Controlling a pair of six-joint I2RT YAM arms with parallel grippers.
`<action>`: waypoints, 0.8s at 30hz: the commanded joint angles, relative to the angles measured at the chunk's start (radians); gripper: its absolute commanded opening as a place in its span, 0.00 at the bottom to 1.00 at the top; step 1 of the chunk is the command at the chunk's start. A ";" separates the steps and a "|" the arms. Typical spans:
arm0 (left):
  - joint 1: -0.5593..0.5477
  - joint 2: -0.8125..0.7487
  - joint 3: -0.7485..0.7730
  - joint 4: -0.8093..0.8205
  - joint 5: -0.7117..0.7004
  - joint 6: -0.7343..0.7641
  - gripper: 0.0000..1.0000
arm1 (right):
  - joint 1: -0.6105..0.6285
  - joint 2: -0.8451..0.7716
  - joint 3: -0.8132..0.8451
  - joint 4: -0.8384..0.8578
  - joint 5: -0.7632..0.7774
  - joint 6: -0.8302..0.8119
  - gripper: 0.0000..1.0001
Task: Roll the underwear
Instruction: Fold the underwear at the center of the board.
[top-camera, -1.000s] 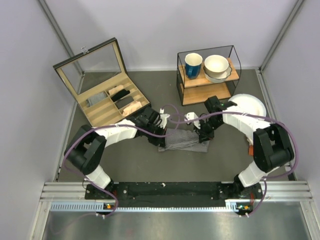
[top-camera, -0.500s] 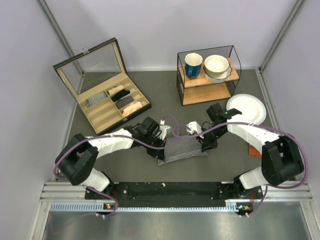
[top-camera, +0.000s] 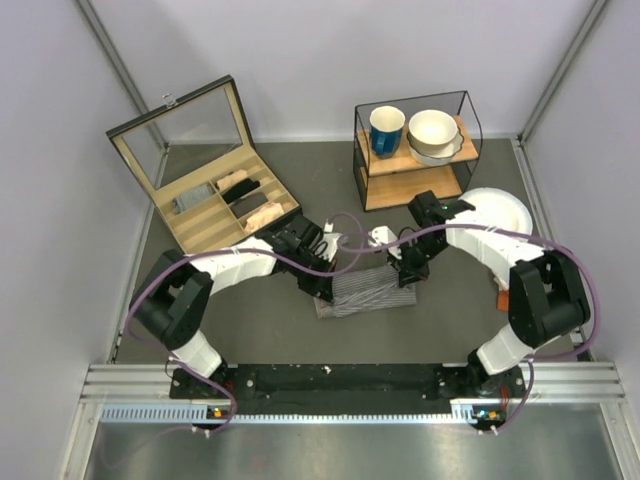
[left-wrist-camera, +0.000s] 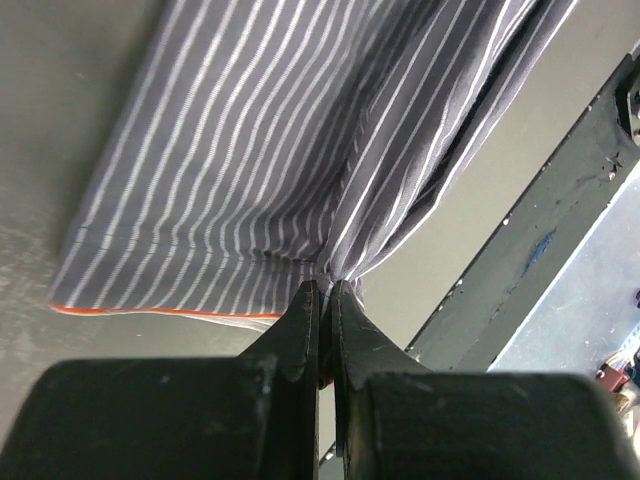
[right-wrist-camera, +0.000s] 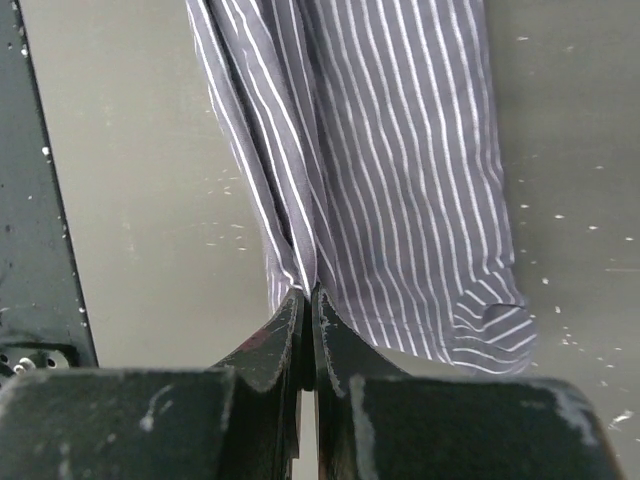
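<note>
The underwear (top-camera: 365, 290) is grey cloth with fine white stripes, lying folded on the dark table between the two arms. My left gripper (top-camera: 322, 283) is shut on its left edge; the left wrist view shows the striped cloth (left-wrist-camera: 270, 160) bunched into my closed jaws, with an orange hem line at the lower left. My right gripper (top-camera: 408, 272) is shut on the right edge; the right wrist view shows the cloth (right-wrist-camera: 390, 170) pinched between the closed fingers (right-wrist-camera: 270, 345).
An open wooden box (top-camera: 215, 190) with cloth rolls in its compartments stands at the back left. A wire shelf (top-camera: 415, 150) with a blue mug and bowls stands at the back. A white plate (top-camera: 495, 210) lies at the right.
Both grippers moved back away from the table's front edge with the cloth. The underwear has gone from a wider flat sheet to a narrower folded band.
</note>
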 joint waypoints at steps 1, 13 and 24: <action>0.041 0.022 0.053 -0.013 0.028 0.044 0.02 | -0.022 0.036 0.074 -0.002 -0.021 0.006 0.00; 0.110 0.096 0.129 -0.018 0.042 0.066 0.05 | -0.034 0.138 0.166 0.020 0.018 0.056 0.00; 0.127 0.125 0.159 0.008 -0.006 0.057 0.25 | -0.034 0.178 0.174 0.136 0.086 0.156 0.09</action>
